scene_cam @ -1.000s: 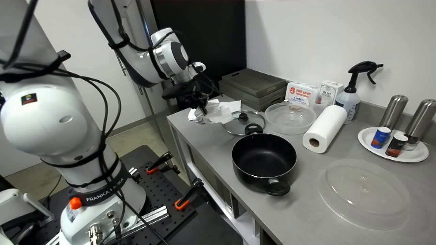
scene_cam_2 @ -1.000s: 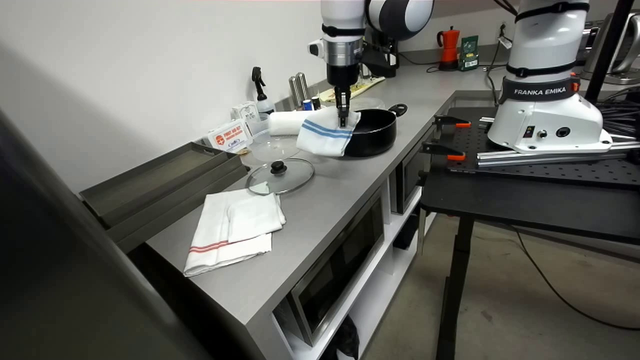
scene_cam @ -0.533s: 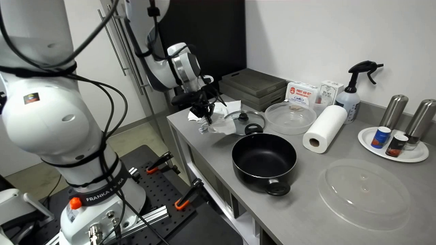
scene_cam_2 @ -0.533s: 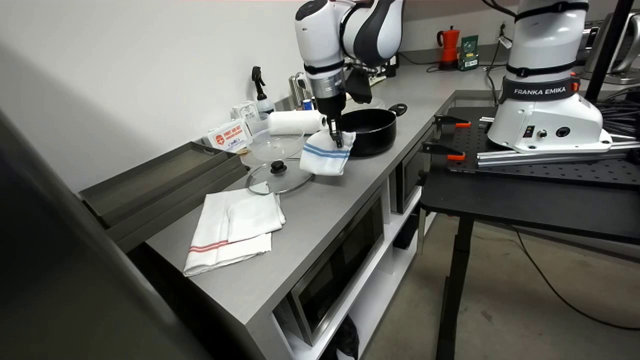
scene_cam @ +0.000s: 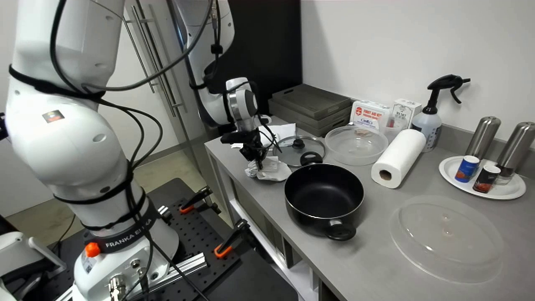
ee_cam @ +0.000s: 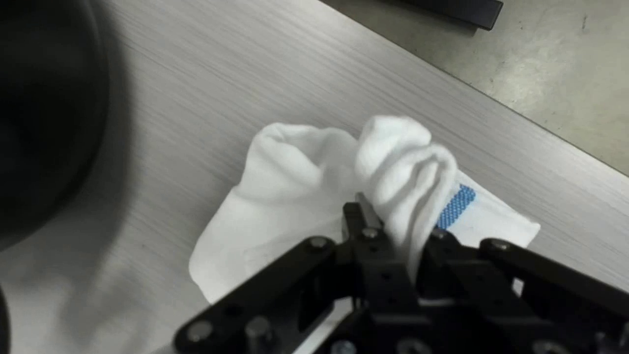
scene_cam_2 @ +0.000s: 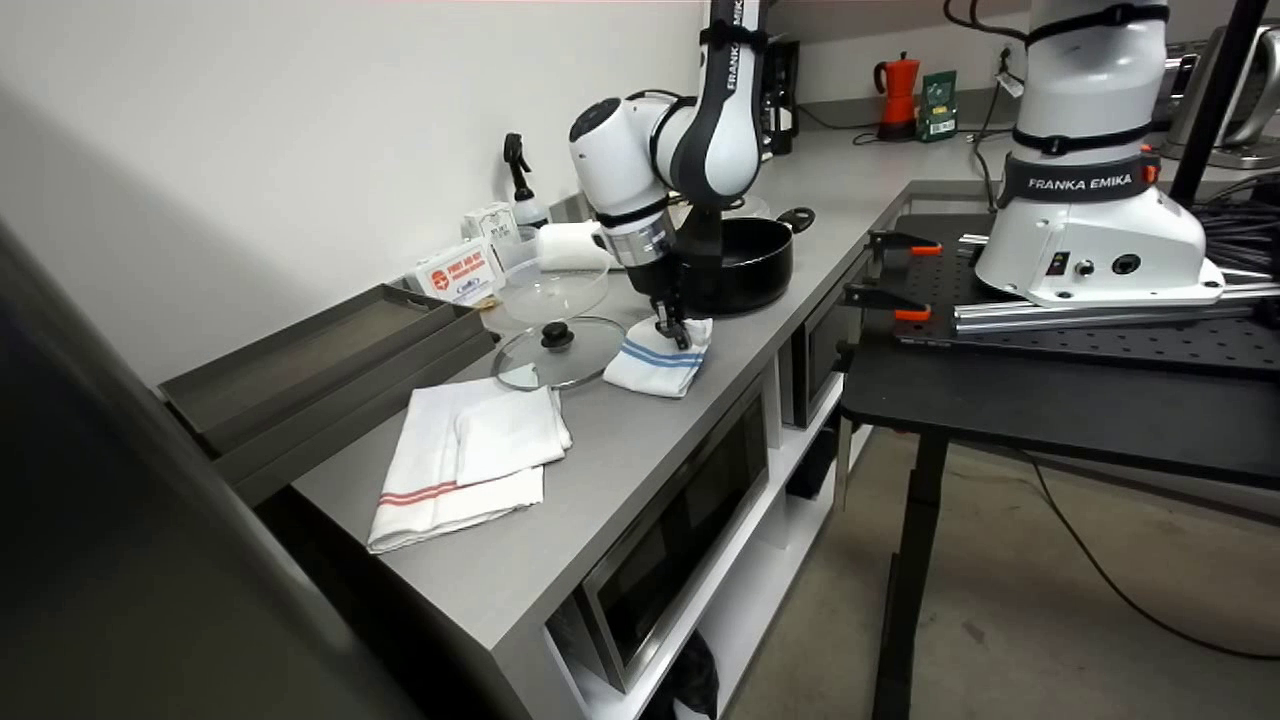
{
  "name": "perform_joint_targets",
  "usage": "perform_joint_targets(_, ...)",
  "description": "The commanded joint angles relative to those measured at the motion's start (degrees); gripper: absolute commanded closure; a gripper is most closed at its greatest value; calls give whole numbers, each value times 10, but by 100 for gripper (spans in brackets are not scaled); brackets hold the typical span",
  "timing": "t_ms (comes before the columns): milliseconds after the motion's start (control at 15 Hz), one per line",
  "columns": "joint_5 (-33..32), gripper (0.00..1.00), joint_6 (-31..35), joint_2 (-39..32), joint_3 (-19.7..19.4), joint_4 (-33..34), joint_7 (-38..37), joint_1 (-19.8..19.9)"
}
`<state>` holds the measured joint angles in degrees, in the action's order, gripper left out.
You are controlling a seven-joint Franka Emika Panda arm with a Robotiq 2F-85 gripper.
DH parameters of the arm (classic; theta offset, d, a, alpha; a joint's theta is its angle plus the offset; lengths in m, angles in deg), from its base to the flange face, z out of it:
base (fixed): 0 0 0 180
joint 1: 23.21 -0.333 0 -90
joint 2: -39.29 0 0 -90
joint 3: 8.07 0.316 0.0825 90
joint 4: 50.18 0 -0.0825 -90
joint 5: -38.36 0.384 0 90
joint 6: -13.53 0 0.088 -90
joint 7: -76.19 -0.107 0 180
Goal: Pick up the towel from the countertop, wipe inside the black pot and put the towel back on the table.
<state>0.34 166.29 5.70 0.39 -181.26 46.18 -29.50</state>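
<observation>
The white towel with blue stripes [scene_cam_2: 650, 372] lies bunched on the grey countertop [ee_cam: 196, 83], beside the black pot [scene_cam_2: 765, 280]; it also shows in an exterior view [scene_cam: 276, 170] and in the wrist view [ee_cam: 285, 211]. My gripper [ee_cam: 395, 223] points down and is shut on a fold of this towel, low at the counter; it also shows in both exterior views [scene_cam: 259, 163] [scene_cam_2: 678, 335]. The part of the towel between the fingers shows in the wrist view. The pot [scene_cam: 324, 194] stands upright and uncovered, its inside bare; its dark side shows in the wrist view [ee_cam: 44, 108].
A glass lid [scene_cam_2: 590, 365] lies close beside the towel. A folded red-striped white cloth [scene_cam_2: 440, 500] lies near the counter's end. Grey trays [scene_cam_2: 320, 370], a clear bowl [scene_cam: 355, 146] and a paper roll [scene_cam: 401, 156] stand toward the wall. The counter's front edge is close.
My gripper has moved down beside the pot with the towel. The towel hung in the air before and now rests on the countertop. The pot has not moved.
</observation>
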Motion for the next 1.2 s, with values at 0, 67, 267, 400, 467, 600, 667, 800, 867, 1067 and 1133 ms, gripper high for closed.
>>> perform_joint_targets(0,72,97,1,-44,-33,38,45,-66)
perform_joint_targets(67,88,97,1,-51,-39,43,53,-78)
perform_joint_targets(267,131,97,3,-63,-53,53,81,-105)
perform_joint_targets(400,150,97,3,-64,-61,57,95,-114)
perform_joint_targets(467,158,97,4,-63,-63,58,102,-116)
perform_joint_targets(600,169,97,11,-57,-67,54,112,-119)
perform_joint_targets(667,174,75,15,-55,-66,52,119,-118)
perform_joint_targets(800,184,57,25,-50,-63,46,130,-116)
perform_joint_targets(867,188,49,29,-48,-63,44,135,-116)
perform_joint_targets(1067,197,27,40,-47,-63,42,147,-117)
perform_joint_targets(1133,201,19,43,-46,-62,42,151,-116)
